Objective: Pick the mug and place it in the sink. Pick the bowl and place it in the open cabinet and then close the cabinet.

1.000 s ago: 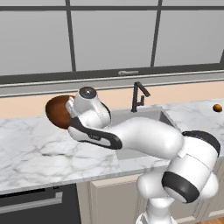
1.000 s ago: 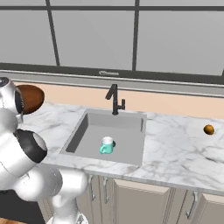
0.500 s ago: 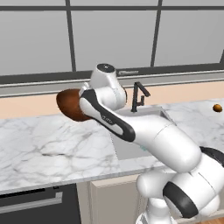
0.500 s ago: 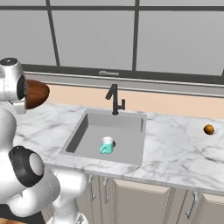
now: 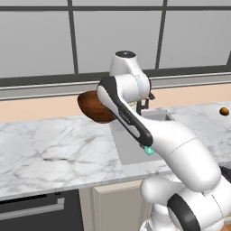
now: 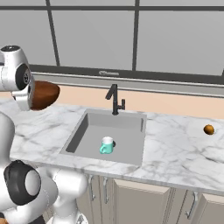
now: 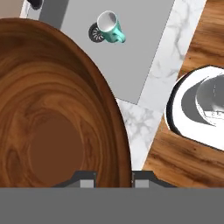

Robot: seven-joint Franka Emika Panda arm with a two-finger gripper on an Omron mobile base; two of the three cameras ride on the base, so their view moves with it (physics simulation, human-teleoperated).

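Observation:
My gripper is shut on the rim of the dark wooden bowl, one fingertip on each side of the wall. The bowl hangs in the air, roughly upright, above the counter left of the sink. From the right it shows as the bowl beside my white wrist. The small teal-and-white mug stands upright on the floor of the grey sink, near the drain. From the hand, the mug and sink lie far below. The cabinet is out of view.
A black faucet rises behind the basin. A small brown-orange round object lies on the marble counter at the right. Windows run along the back wall. A dark appliance front sits under the counter at the left.
The arm has lifted the bowl higher and swung it toward the sink side. The mug has stayed in the sink.

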